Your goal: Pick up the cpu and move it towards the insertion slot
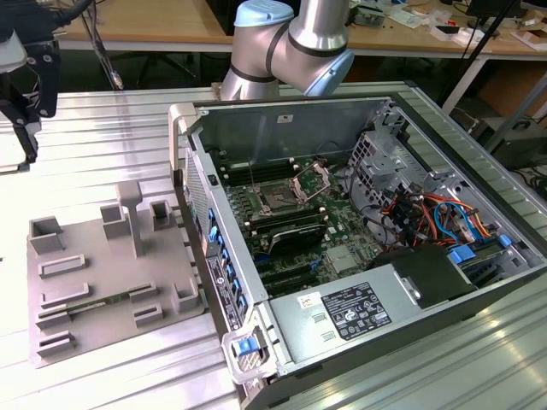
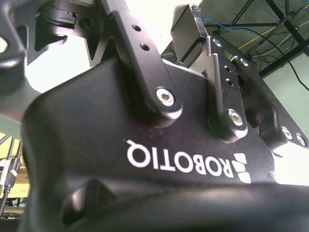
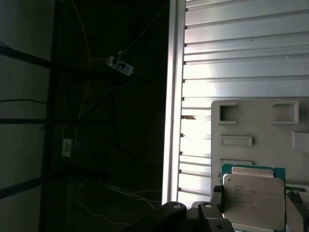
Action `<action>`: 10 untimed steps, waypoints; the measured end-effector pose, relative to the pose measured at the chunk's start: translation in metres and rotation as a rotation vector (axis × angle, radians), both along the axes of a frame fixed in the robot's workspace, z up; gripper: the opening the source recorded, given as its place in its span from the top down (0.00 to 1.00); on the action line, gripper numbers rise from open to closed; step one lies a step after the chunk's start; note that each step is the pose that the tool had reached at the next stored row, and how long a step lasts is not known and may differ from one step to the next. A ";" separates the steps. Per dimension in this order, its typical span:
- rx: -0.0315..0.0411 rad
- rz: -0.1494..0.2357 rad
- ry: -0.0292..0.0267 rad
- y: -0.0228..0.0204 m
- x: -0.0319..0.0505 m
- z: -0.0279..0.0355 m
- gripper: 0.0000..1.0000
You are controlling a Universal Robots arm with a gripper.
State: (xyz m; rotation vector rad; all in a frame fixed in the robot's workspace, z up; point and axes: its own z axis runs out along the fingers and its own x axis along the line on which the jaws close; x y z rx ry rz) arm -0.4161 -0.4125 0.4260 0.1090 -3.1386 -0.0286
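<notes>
Claw: the gripper hangs at the far end of the exterior view's left, over the slatted metal table. In the first wrist view dark finger parts press two opposite edges of the cpu, so the claw looks closed to the plate's width and gripping it.
Cpu: the cpu lies silvery face up between the fingers and appears raised clear of the grey fixture.
Insertion slot: the insertion slot sits inside the open computer case, well apart from the gripper, toward the exterior view's right. Its metal frame looks swung up.
Step in hand: carrying the plate across, barely begun, I judge.
Doing it well: keep the plate level, the grip steady and the travel slow, high enough to clear the case wall.
Risk: an edge grip on a thin plate may slip or tilt.
</notes>
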 end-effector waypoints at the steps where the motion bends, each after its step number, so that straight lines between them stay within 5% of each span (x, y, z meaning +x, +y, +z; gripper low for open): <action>1: 0.0000 0.000 0.0000 0.0000 0.0010 0.0000 0.47; 10: 0.0000 0.000 0.0001 0.0000 0.0093 0.0000 0.47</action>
